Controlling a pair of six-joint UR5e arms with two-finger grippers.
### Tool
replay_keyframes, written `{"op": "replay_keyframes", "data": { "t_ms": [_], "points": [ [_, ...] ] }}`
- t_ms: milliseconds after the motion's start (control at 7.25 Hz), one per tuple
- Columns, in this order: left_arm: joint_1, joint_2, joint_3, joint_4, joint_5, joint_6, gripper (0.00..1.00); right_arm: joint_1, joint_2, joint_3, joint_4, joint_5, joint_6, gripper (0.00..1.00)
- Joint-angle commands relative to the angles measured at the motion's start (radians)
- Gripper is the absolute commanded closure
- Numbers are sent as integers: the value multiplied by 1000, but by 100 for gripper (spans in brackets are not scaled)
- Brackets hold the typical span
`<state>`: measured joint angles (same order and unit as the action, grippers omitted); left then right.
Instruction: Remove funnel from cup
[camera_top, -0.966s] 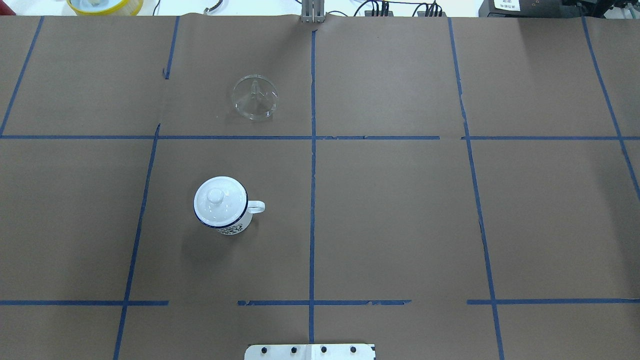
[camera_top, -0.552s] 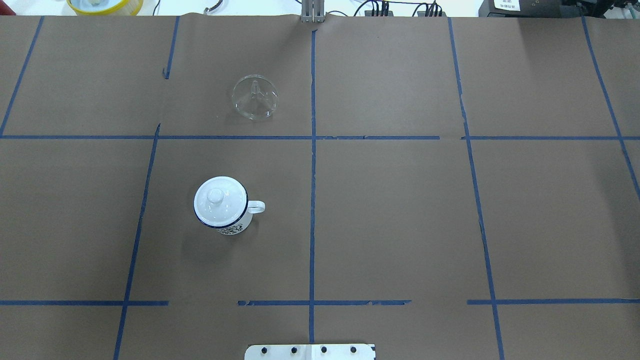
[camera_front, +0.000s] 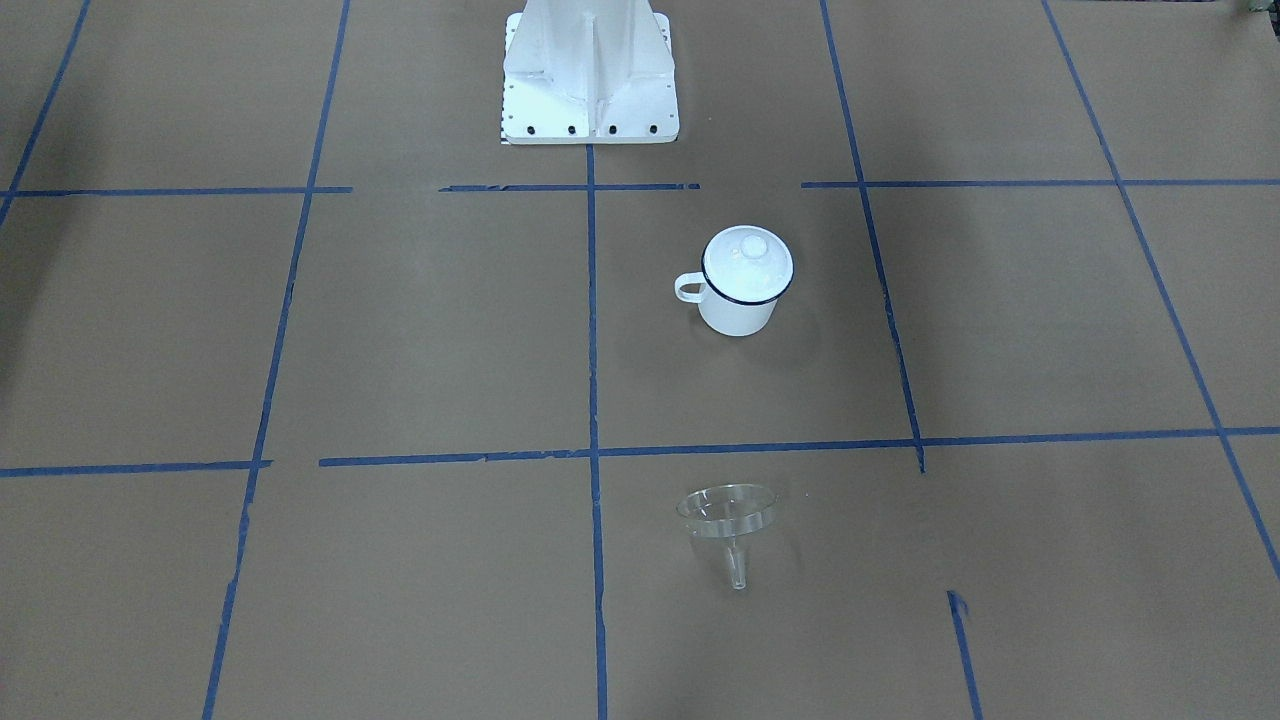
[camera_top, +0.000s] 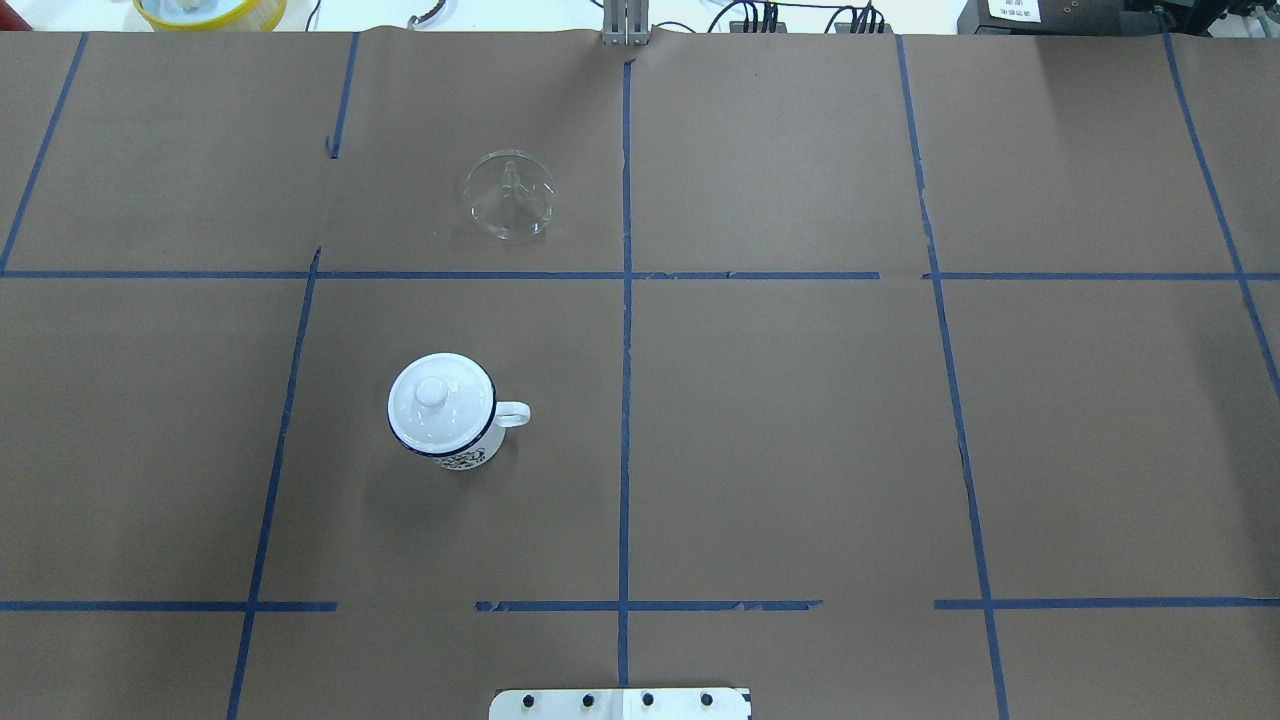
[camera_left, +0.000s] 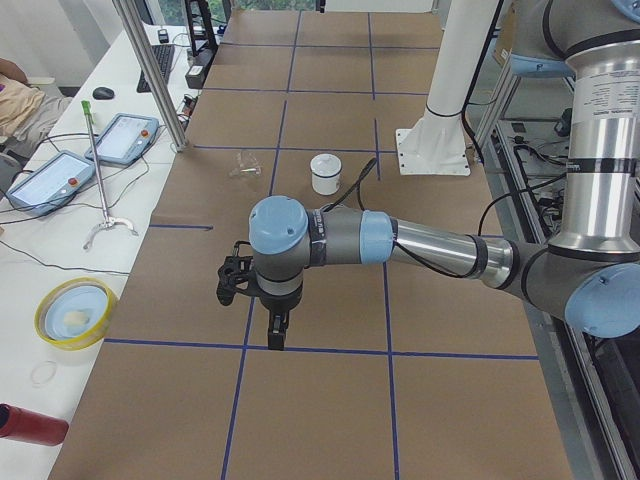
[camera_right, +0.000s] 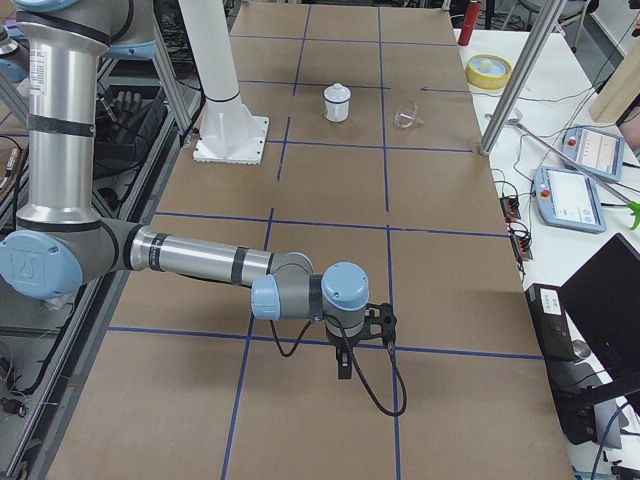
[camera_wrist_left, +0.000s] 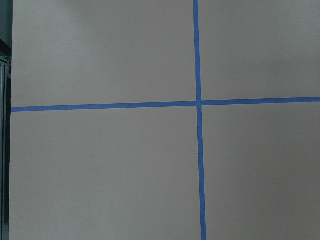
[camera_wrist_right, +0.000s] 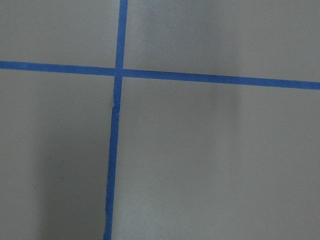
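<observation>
- We see the funnel (camera_top: 509, 193) lying alone on the brown paper, upper left of centre in the overhead view. It is out of the cup (camera_top: 442, 412) and well apart from it, with a line of blue tape (camera_top: 625, 400) running between them.
- In the front-facing view the funnel (camera_front: 728, 520) lies tilted in the lower middle of the frame, its spout pointing toward the bottom edge.
- The cup stands upright, left of centre in the overhead view, with its handle toward the frame's right. A white knobbed lid (camera_top: 433, 393) sits on its rim, so its inside is hidden from us.
- The funnel's clear wall is faint against the paper, and in both side views it is little more than a glint.
- Both wrist cameras show only paper and a cross of tape, with no fingers in frame.
- The table (camera_top: 800, 400) is covered in brown paper gridded with tape. The white robot base (camera_front: 590, 80) stands at the top of the front-facing view, and a side bench at the left of the left-end view holds pendants (camera_left: 55, 180) and a yellow dish (camera_left: 72, 312).
- The left gripper (camera_left: 275, 335) hangs off an outstretched arm and points down well above the table. We cannot tell whether its claw is open or closed.
- The right gripper (camera_right: 343, 368) is posed the same way at the table's other end, and we cannot tell its claw's state either.
</observation>
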<state>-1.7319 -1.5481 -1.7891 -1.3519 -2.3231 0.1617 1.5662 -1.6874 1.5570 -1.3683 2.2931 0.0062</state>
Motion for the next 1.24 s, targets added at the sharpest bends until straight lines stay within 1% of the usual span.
{"op": "replay_keyframes", "data": {
  "t_ms": [0, 138, 276, 414, 552, 966, 1103],
  "points": [
    [5, 0, 98, -148, -4, -2, 0, 0, 0, 0, 0, 0, 0, 0],
    [12, 0, 115, -183, -4, -5, 0, 0, 0, 0, 0, 0, 0, 0],
    [17, 0, 112, -187, -5, -31, 0, 0, 0, 0, 0, 0, 0, 0],
    [64, -1, 109, -196, -15, -112, 0, 0, 0, 0, 0, 0, 0, 0],
    [115, 0, 114, -231, -13, -135, 0, 0, 0, 0, 0, -1, 0, 0],
    [114, 6, 108, -230, -15, -137, 0, 0, 0, 0, 0, 0, 0, 0],
    [110, 37, 94, -231, -16, -136, 0, 0, 0, 0, 0, 0, 0, 0]
  ]
}}
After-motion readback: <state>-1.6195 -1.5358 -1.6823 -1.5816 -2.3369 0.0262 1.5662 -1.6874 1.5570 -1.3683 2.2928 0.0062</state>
